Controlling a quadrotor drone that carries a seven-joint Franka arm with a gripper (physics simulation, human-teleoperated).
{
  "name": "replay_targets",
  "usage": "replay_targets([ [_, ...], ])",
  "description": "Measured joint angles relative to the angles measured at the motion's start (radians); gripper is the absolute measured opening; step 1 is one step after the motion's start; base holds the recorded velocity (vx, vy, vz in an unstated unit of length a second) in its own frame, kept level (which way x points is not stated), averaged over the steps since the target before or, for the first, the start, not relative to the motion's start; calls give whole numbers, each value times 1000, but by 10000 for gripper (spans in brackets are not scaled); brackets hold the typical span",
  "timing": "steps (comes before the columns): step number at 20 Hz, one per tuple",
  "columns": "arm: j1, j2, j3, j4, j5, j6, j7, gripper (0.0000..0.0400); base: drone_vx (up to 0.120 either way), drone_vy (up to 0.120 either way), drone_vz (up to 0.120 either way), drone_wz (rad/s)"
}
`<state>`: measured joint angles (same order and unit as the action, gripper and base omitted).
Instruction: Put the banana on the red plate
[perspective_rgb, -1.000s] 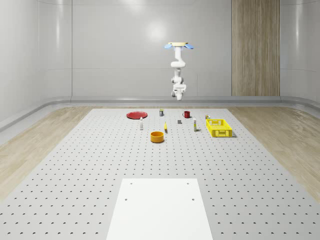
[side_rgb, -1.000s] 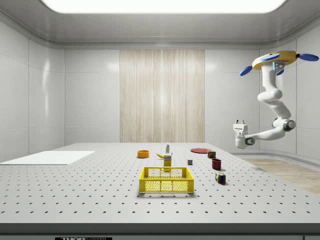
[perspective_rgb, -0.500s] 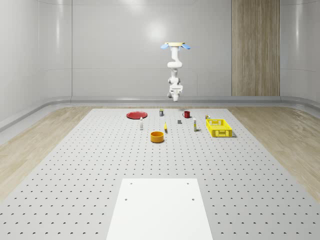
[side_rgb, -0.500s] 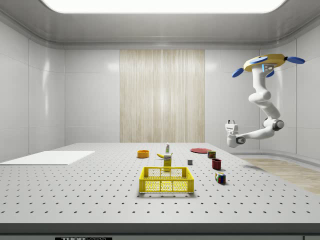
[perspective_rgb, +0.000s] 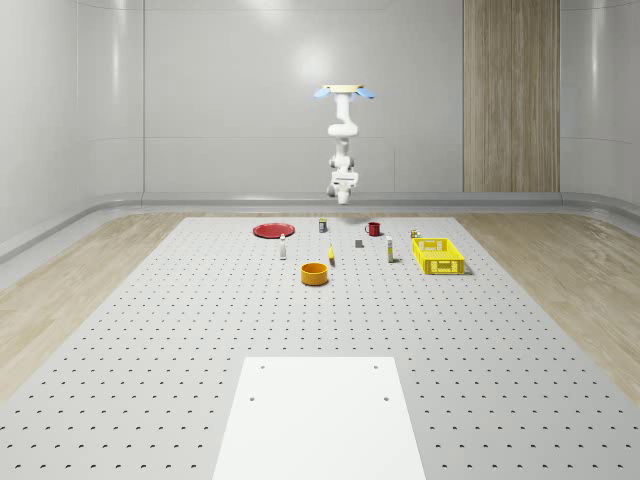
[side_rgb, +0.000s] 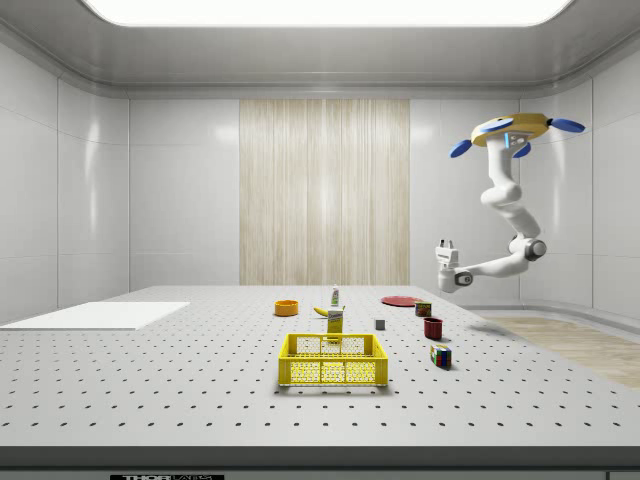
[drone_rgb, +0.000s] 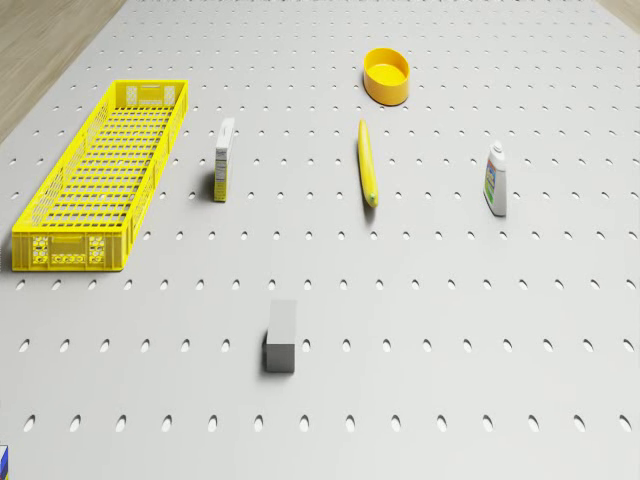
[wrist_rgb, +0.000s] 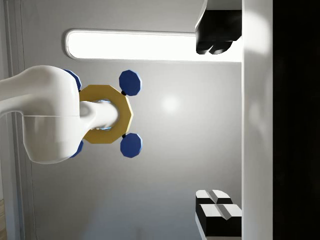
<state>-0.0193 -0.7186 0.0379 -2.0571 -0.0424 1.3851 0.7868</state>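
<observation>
The yellow banana (perspective_rgb: 331, 256) (side_rgb: 320, 312) (drone_rgb: 367, 162) lies flat on the perforated table between the orange bowl (perspective_rgb: 315, 273) (drone_rgb: 387, 76) and a small box (drone_rgb: 224, 160). The red plate (perspective_rgb: 272, 231) (side_rgb: 401, 300) sits at the table's far end, towards the whole-scene view's left. The drone (perspective_rgb: 341, 91) (side_rgb: 512, 130) hovers high over that far end. Its arm hangs down and bends, so my gripper (perspective_rgb: 341, 195) (side_rgb: 445, 245) (wrist_rgb: 217, 120) points upward, well above the table. It is open and empty. The wrist view looks up at the drone's underside.
A yellow crate (perspective_rgb: 438, 254) (side_rgb: 333, 360) (drone_rgb: 100, 170), red mug (perspective_rgb: 373, 229) (side_rgb: 433, 327), grey block (perspective_rgb: 359, 243) (drone_rgb: 282, 337), white bottle (perspective_rgb: 283, 248) (drone_rgb: 496, 180) and colour cube (side_rgb: 440, 355) stand around the banana. A white mat (perspective_rgb: 318, 415) lies at the near end.
The drone, arm and gripper have shifted towards the whole-scene view's left and the side view's left, further in over the table. The objects on the table have not moved.
</observation>
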Motion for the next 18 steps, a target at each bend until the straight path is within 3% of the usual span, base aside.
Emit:
replay_targets([
  [10,-44,-11,142,-28,-201,11,27,400,120,-120,0,0],
  [14,-95,-26,296,-89,-423,22,61,400,120,-120,0,0],
  [18,-184,-62,529,-250,-787,39,136,400,120,-120,0,0],
])
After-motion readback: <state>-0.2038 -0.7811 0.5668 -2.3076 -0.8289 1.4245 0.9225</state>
